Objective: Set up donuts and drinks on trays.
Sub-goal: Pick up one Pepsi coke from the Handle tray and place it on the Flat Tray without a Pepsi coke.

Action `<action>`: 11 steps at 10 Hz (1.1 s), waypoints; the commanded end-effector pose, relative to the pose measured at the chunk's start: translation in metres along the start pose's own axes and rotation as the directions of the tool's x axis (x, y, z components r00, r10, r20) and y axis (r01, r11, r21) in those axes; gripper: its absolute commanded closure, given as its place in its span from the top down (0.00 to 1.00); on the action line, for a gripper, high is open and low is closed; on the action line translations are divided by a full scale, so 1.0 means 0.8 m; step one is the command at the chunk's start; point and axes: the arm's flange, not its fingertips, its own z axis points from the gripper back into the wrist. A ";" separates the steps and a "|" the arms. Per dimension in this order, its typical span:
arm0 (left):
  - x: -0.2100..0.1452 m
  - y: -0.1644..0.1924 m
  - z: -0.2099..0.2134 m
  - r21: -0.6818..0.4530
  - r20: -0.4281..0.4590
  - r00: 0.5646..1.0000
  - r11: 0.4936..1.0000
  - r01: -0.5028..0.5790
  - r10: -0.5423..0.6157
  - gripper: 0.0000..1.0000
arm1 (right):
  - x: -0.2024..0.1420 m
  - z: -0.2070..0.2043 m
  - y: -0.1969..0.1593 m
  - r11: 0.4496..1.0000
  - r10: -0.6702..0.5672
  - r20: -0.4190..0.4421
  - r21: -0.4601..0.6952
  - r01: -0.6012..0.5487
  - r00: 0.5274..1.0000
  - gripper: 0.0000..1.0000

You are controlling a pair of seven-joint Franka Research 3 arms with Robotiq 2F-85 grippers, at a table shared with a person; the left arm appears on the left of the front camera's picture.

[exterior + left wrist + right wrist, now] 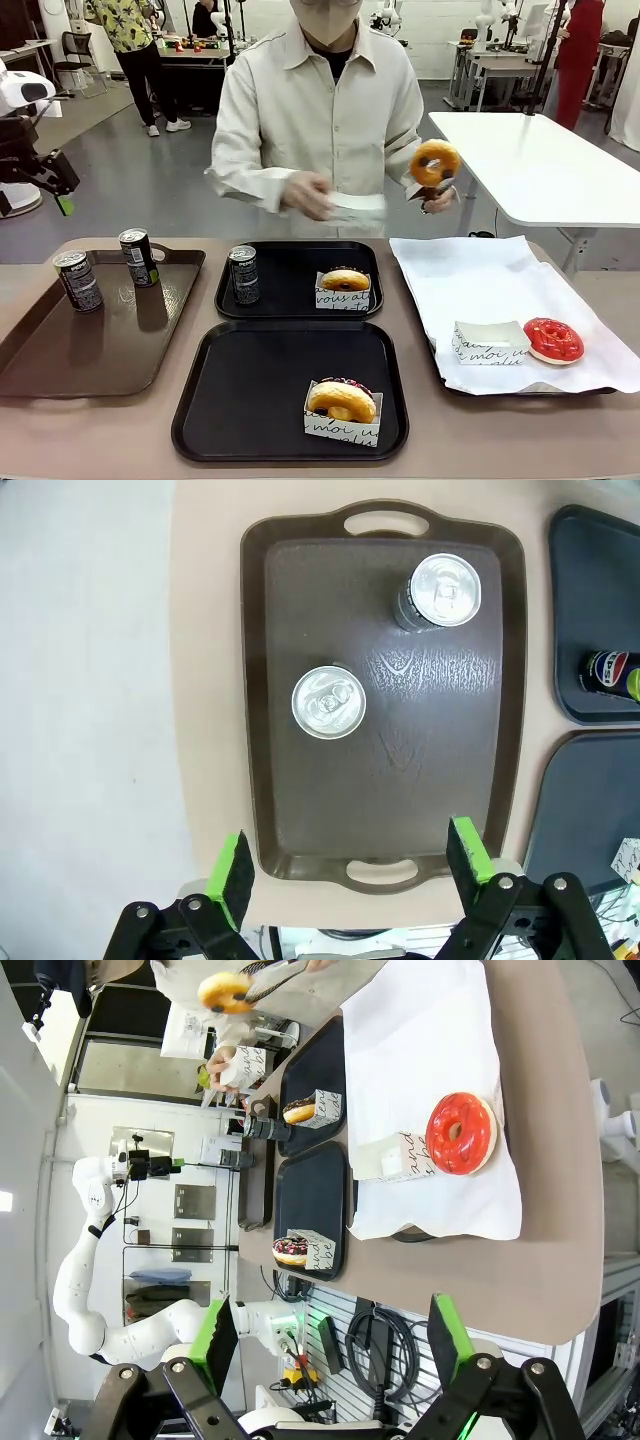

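The left tool (350, 865) hangs high over the large brown handled plastic tray (420, 780), green pads wide apart and empty; the right tool (330, 1345) is likewise spread and holds nothing. Two slim dark silver-topped cans stand upright and well apart on that tray, one can at its middle (328, 702), the other can near a corner (445, 590). A third can (243, 274) is on the far matte black tray (290, 260), near a golden-brown donut in a white paper box (345, 288). The near matte black tray (250, 380) holds a sprinkled boxed donut (342, 405) but no drink. A can looks stiff, smooth and probably slippery, weighty if full: best pinched squarely across the mid-body. Donuts are soft and their boxes thin, so take the box walls gently. The tan surface (500, 440) is crowded with trays; beyond it a person lifts a ring donut (435, 162), in a grey-floored workshop with white tables
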 end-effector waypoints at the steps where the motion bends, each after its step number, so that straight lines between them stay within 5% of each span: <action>1: 0.002 0.003 0.000 0.007 0.009 1.000 1.000 -0.006 0.006 1.00 | 0.002 0.001 0.000 1.000 0.016 0.011 0.021 -0.017 1.000 1.00; 11: 0.016 0.021 -0.119 -0.040 -0.054 0.999 0.999 -0.011 0.009 1.00 | 0.002 0.001 0.000 1.000 0.016 0.011 0.021 -0.017 1.000 1.00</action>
